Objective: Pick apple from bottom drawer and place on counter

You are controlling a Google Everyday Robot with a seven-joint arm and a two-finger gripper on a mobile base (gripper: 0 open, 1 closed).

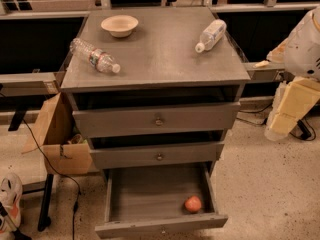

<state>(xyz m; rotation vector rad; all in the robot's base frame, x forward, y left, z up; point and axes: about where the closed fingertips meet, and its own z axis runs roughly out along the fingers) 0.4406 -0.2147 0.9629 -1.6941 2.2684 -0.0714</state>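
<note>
The apple [193, 203] is small, round and orange-red. It lies in the front right corner of the bottom drawer [150, 194], which is pulled out and holds nothing else that shows. The counter [155, 49] is the flat grey top of the cabinet. My gripper [285, 116] hangs at the right edge of the view on the white and cream arm. It is beside the cabinet higher than the counter, well up and to the right of the apple, and nothing shows in it.
On the counter lie a beige bowl [119, 25] at the back left, a clear bottle [95, 55] on its side at the left and another bottle [211, 35] at the right. The two upper drawers [157, 120] are slightly pulled out. A cardboard box [60, 139] stands left of the cabinet.
</note>
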